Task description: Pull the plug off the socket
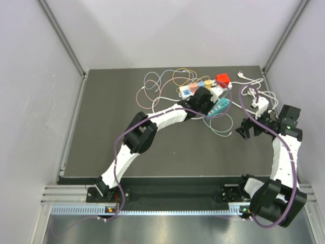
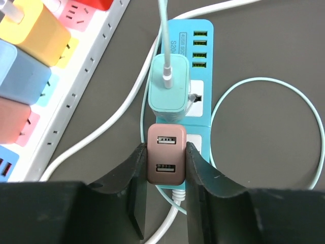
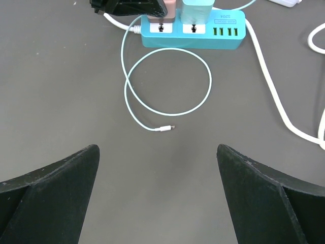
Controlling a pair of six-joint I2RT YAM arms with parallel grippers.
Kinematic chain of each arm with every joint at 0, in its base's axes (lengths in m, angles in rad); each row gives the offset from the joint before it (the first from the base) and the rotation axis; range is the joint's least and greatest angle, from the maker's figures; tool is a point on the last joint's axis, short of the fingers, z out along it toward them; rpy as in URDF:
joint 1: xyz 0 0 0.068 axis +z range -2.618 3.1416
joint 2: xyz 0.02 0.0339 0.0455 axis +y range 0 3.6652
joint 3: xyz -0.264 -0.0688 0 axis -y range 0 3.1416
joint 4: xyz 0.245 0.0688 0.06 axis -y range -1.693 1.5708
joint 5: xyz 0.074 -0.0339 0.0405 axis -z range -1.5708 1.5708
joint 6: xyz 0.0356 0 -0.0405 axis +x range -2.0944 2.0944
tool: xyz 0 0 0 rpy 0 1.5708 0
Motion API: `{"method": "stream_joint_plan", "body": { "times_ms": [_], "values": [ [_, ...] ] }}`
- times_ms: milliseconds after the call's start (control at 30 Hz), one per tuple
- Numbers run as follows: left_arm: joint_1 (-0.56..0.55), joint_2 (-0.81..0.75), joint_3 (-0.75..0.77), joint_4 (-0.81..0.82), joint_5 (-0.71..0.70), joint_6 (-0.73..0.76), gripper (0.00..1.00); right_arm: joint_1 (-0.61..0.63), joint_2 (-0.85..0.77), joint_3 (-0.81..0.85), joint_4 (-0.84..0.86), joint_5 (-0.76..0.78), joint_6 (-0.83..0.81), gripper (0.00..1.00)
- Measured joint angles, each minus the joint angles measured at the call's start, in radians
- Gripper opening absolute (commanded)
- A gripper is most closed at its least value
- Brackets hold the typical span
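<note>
One pink plug (image 2: 165,168) stood seated in the teal power strip (image 2: 200,25), at its cord end, mid-table toward the far side, just beside a mint charger (image 2: 169,84). Its long axis ran along the strip. Your left gripper (image 2: 165,152) clamped it across the short width, one finger on each long side. Withdrawal would likely run straight off the strip's face, toward that wrist. Your right gripper (image 3: 157,147) hung open, well apart to the right.
</note>
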Motion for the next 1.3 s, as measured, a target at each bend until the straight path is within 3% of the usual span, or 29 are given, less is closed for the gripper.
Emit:
{"method": "stream_joint_plan", "body": {
  "times_ms": [233, 400, 567, 800, 900, 1000, 1133, 1300],
  "values": [
    [0.002, -0.003, 0.000, -0.009, 0.020, -0.003, 0.00, -0.002, 0.023, 0.010, -0.023, -0.024, -0.011, 1.00],
    [0.016, -0.065, -0.080, 0.002, 0.048, -0.089, 0.00, -0.003, 0.059, 0.035, -0.060, -0.054, -0.034, 1.00],
    [0.050, -0.200, -0.232, 0.047, 0.097, -0.245, 0.00, -0.003, 0.118, 0.053, -0.103, -0.111, -0.032, 1.00],
    [0.150, -0.454, -0.546, 0.232, 0.171, -0.456, 0.00, 0.010, 0.280, 0.084, -0.140, -0.252, 0.022, 1.00],
    [0.166, -0.530, -0.652, 0.293, 0.184, -0.468, 0.00, 0.073, 0.320, 0.084, -0.097, -0.259, 0.123, 1.00],
    [0.158, -0.603, -0.782, 0.355, 0.196, -0.468, 0.00, 0.216, 0.327, 0.062, 0.047, -0.206, 0.307, 1.00],
    [0.143, -0.698, -0.951, 0.390, 0.200, -0.468, 0.00, 0.369, 0.335, -0.006, 0.307, -0.135, 0.602, 1.00],
    [0.134, -0.795, -1.081, 0.415, 0.198, -0.468, 0.00, 0.398, 0.404, -0.089, 0.700, -0.046, 1.013, 1.00]
  ]
}}
